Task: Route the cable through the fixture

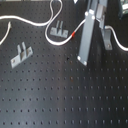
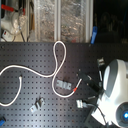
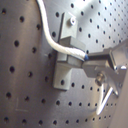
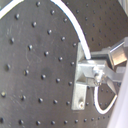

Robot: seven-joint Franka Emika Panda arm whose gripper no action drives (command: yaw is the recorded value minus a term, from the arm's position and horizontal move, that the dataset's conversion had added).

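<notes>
First exterior view: a long white cable [image 1: 31, 22] snakes across the black perforated counter [image 1: 60, 95], looping around a small metal clip fixture [image 1: 59, 32] near the top, with its red band [image 1: 74, 34] lying just beside that clip on the first exterior view's right. A second clip [image 1: 20, 54] sits apart toward the first exterior view's left, with no cable in it. The Franka arm reaches down from the upper edge, its gripper [image 1: 85, 17] just beyond the red band; the blur hides the fingertips here. In the first wrist view the cable [image 3: 65, 47] crosses the front of the clip [image 3: 64, 55] and ends at the gripper's fingers [image 3: 102, 57], which appear pinched narrowly on it, probably to keep the cord taut and low enough to seat between the clip's posts. The second wrist view shows the same cord [image 4: 82, 40] curving down to the fixture [image 4: 81, 82] and the fingers. In the second exterior view the arm's white body [image 2: 116, 85] fills the second exterior view's right, wrist angled toward the clip [image 2: 63, 85]. Routing looks under way, not finished.
</notes>
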